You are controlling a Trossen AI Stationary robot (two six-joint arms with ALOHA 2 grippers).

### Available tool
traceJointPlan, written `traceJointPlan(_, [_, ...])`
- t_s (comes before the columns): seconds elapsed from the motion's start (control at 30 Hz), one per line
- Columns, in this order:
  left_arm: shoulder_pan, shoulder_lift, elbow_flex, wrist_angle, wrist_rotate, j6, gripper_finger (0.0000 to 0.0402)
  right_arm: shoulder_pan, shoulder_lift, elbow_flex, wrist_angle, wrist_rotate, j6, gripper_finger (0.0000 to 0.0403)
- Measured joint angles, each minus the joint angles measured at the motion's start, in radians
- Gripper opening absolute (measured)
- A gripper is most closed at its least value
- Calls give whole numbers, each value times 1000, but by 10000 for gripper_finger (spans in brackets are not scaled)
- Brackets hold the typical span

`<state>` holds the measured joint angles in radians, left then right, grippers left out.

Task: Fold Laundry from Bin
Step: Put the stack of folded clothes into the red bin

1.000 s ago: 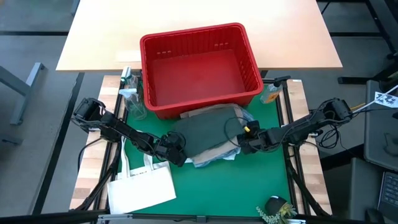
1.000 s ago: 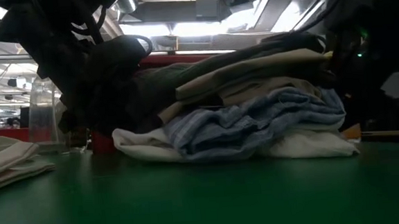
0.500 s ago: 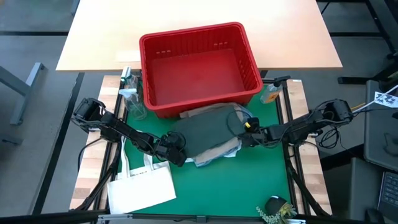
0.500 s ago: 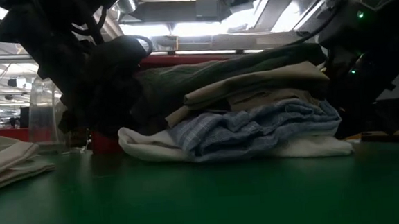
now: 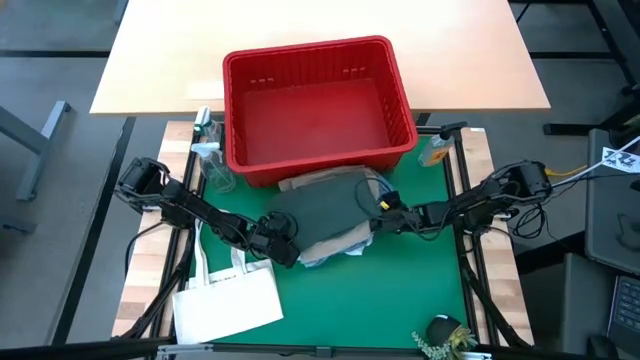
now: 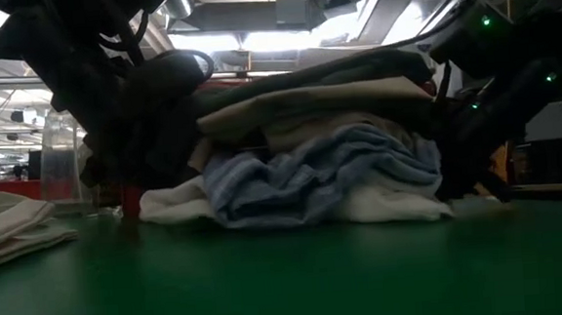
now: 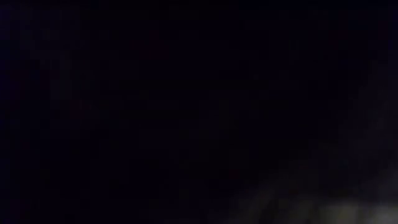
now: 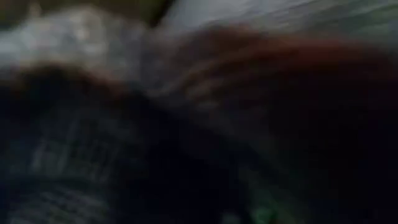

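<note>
The laundry (image 5: 330, 212) is a folded stack on the green mat, just in front of the red bin (image 5: 310, 50). A dark green piece (image 5: 325, 205) lies on top; tan, blue-striped (image 6: 311, 175) and white (image 6: 176, 203) layers show beneath it in the low view. The bottom white layer rests on the mat. My left gripper (image 5: 283, 240) is shut at the stack's near left corner. My right gripper (image 5: 385, 213) is against the stack's right side, seen as a dark mass (image 6: 465, 127) in the low view. Both wrist views are too dark or blurred to read. My left gripper meets the stack at its near left corner (image 5: 295, 238), slanting down from the table's left. The gripper and the cloth hide the place of contact. I cannot tell whether any cloth is between the fingers.
A flat white tote bag (image 5: 225, 300) lies on the mat at the near left. Clear bottles (image 5: 212, 160) stand left of the bin, a small orange thing (image 5: 435, 152) right of it. A dark object with sprigs (image 5: 445, 335) sits at the near right. Open green mat (image 5: 400, 290) lies in front of the stack.
My right gripper has gone down and toward the table's left, against the stack's right side. The stack has slid a little leftward on the mat and bunched up narrower. Its right edge has moved the most.
</note>
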<state>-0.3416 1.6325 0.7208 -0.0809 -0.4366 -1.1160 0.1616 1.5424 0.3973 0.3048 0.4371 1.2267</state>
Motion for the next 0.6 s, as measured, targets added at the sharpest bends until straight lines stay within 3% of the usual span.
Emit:
traceJointPlan(0.23, [0,0,0,7,-47,0,9,1,2,11,45,-61,-59,13])
traceJointPlan(0.47, [0,0,0,72,-92,50,3,2,4,57,37,-113,-162,23])
traceJointPlan(0.6, [0,0,0,86,-80,53,2,3,4,79,42,-116,-192,8])
